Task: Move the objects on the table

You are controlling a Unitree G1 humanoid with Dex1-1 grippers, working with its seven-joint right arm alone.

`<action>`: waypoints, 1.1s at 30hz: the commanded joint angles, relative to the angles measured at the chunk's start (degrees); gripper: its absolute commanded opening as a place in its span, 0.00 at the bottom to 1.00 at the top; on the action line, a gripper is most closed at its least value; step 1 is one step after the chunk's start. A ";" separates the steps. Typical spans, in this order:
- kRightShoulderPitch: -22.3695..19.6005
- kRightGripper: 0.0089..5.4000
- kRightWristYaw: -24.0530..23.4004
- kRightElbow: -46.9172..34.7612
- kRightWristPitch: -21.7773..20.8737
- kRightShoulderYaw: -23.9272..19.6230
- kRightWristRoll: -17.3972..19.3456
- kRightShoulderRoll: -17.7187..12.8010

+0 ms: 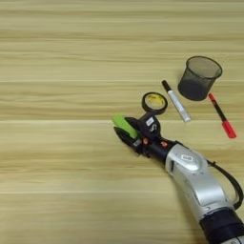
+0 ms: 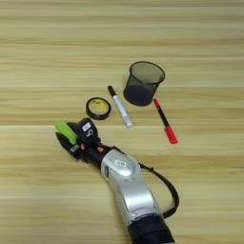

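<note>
Nearest the lower edge of the bench [image 1: 57, 190], the silver forearm [image 1: 198, 183] enters from the robot's right and reaches up and to the left. Its tool [image 1: 127, 132] has the two black fingers closing around the lime-green block [image 1: 123, 125], one finger on either side; the block tilts and is not yet gripped, though whether it is clear of the wood cannot be told.

Just beyond the tool lies the black tape roll with yellow centre [image 1: 154, 102], flat and near the tool but not touching it. To its right the white marker with black cap [image 1: 176, 101] lies aslant, cap end farther away. Further right the red-and-black pen [image 1: 222, 116] lies at a similar slant, red end nearer. Farthest off, the black mesh cup [image 1: 198, 77] stands upright between the far ends of marker and pen.

Assessment: the block is the item between the fingers; the step is grasping it. The next move calls for a firm hold and a path kept off the tape roll, then release at a bare spot.
</note>
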 commanded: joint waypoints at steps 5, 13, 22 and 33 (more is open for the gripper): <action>-1.29 0.26 -1.80 0.88 0.84 -0.94 -0.23 -0.35; -4.47 0.26 -5.73 -0.31 -0.78 -5.11 1.26 0.58; -8.36 0.26 -12.02 -0.49 -3.13 -11.78 3.13 1.37; -9.17 0.26 -11.83 -0.76 -3.53 -12.39 3.38 0.93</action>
